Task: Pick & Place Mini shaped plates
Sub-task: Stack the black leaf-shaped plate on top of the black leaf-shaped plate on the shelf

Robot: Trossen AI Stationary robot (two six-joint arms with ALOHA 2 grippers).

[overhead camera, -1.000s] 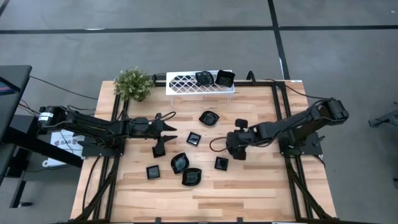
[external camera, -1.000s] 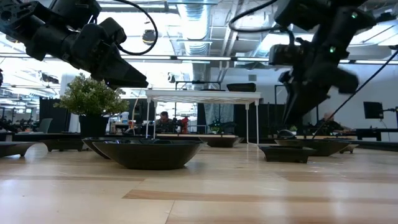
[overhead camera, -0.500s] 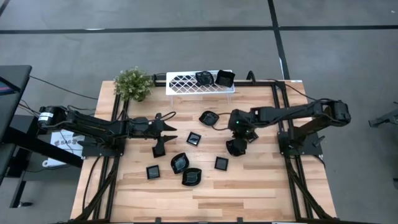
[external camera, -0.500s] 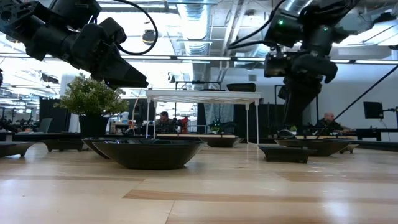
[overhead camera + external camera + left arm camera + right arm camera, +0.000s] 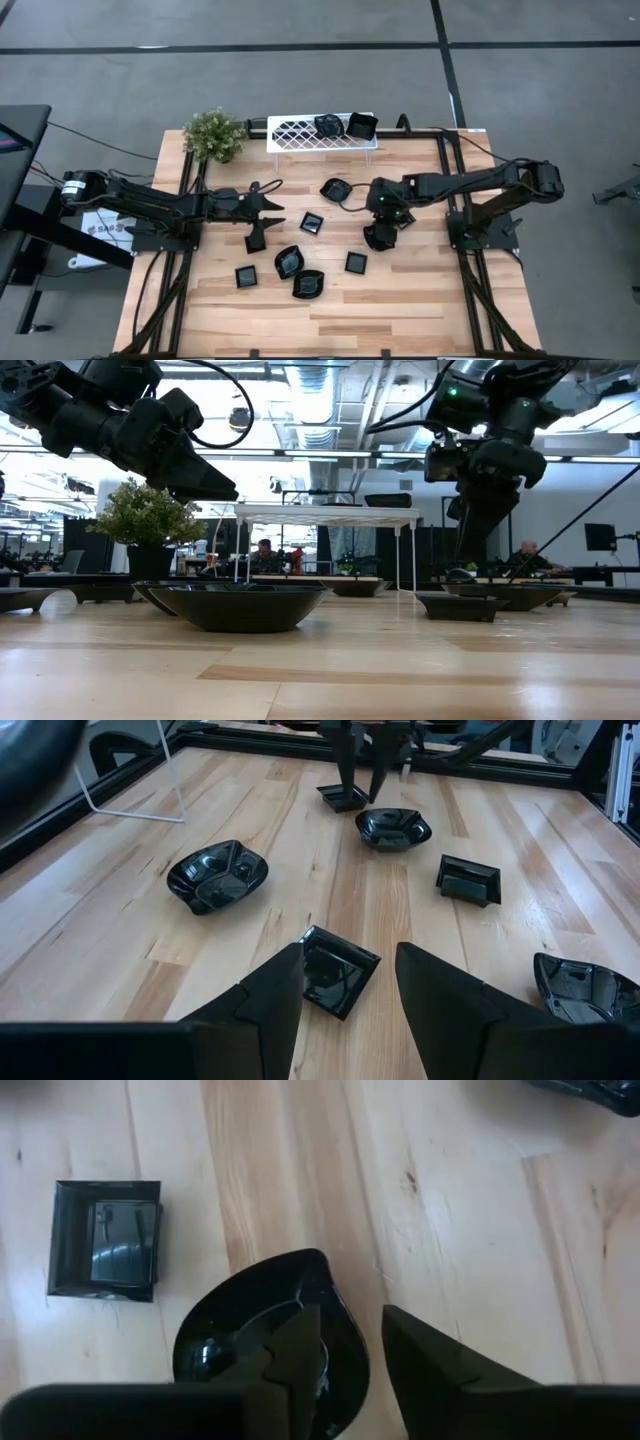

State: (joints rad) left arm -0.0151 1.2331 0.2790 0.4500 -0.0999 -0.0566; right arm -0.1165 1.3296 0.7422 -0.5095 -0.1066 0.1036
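On the wooden table [image 5: 400, 300], centre-right of the high view, I saw my right gripper [image 5: 345, 1342] parted astride a rounded plate's [image 5: 245, 1325] rim. My left gripper [image 5: 345, 982], centre-left, hung parted, empty, above a square plate [image 5: 338, 970].

Overhead looks straight down; low level across table [image 5: 400, 660]; wrists close.

Left gripper [image 5: 345, 985] parted; right gripper [image 5: 345, 1342] parted
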